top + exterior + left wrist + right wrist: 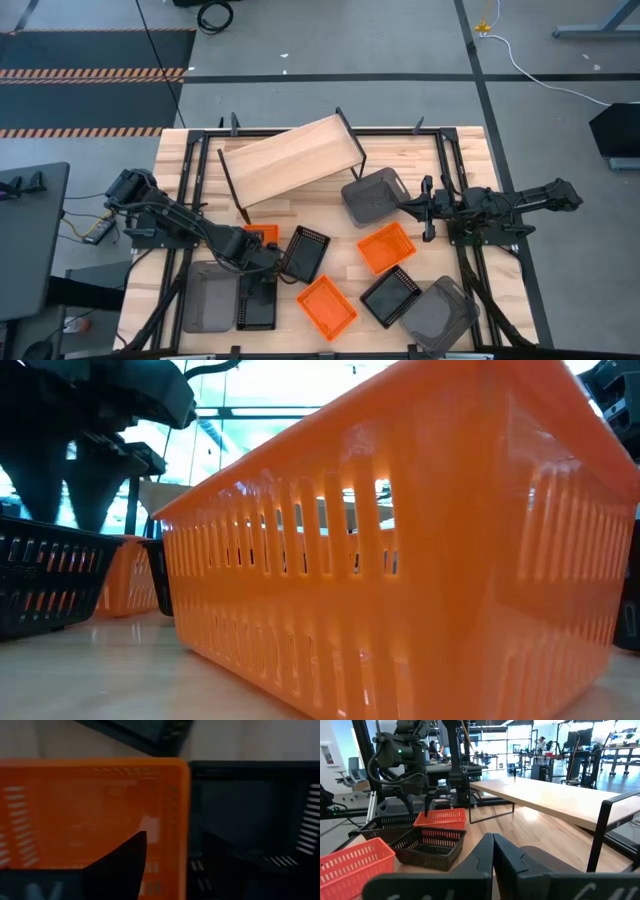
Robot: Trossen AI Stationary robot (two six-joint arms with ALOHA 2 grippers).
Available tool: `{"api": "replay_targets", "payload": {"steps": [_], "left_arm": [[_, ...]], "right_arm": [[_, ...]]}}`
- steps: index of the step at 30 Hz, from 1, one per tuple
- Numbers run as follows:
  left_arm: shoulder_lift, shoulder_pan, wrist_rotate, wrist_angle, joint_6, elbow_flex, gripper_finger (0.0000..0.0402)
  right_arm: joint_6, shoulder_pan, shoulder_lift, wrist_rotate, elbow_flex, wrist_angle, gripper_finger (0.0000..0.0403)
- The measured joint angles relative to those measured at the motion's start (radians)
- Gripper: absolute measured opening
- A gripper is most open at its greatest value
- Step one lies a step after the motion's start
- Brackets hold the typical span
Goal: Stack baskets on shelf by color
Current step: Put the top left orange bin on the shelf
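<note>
The shelf (290, 160) stands slantwise at the table's far side, with no basket on it. Orange, black and grey baskets lie scattered on the table. My left gripper (262, 248) points down, open, over an orange basket (262, 233) (90, 815) that rests on its base beside a black basket (305, 252) (250, 810). One finger (127, 860) reaches into the orange basket near the wall that faces the black one. The other finger is lost against the black basket. My right gripper (424, 208) (493, 845) waits shut and level at the right, by a grey basket (373, 195).
A grey basket (208, 297) and a black one (257, 300) sit near the front left. Two orange baskets (327, 305) (386, 246), a black one (390, 296) and a grey one (440, 315) fill the front middle and right. Bare wood shows under the shelf.
</note>
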Motion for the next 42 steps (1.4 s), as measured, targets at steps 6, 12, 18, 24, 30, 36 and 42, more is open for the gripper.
{"api": "replay_targets", "payload": {"steps": [6,12,18,24,30,36,42], "left_arm": [[0.000,0.039,-0.078,0.012,0.007,0.000,0.0184],[0.000,0.082,-0.078,0.073,0.007,0.000,0.0183],[0.000,0.134,-0.078,0.112,-0.062,0.000,0.0181],[0.000,0.184,-0.058,0.097,-0.140,0.000,0.0176],[0.000,0.195,-0.052,0.097,-0.167,0.000,0.0172],[0.057,0.191,-0.046,0.134,-0.185,0.001,0.0172],[0.133,0.191,0.002,0.128,-0.162,-0.001,0.0172]], "right_arm": [[0.000,0.000,0.000,0.000,0.000,0.004,0.0012],[0.000,0.000,0.000,0.000,0.000,0.004,0.0012],[0.000,0.000,0.000,0.000,0.000,0.004,0.0012],[0.000,0.000,0.000,0.000,0.000,0.004,0.0012],[0.000,0.000,0.000,0.000,0.000,0.004,0.0012],[0.000,0.000,0.000,0.000,0.000,0.004,0.0012],[0.000,0.000,0.000,0.000,0.000,0.013,0.0012]]}}
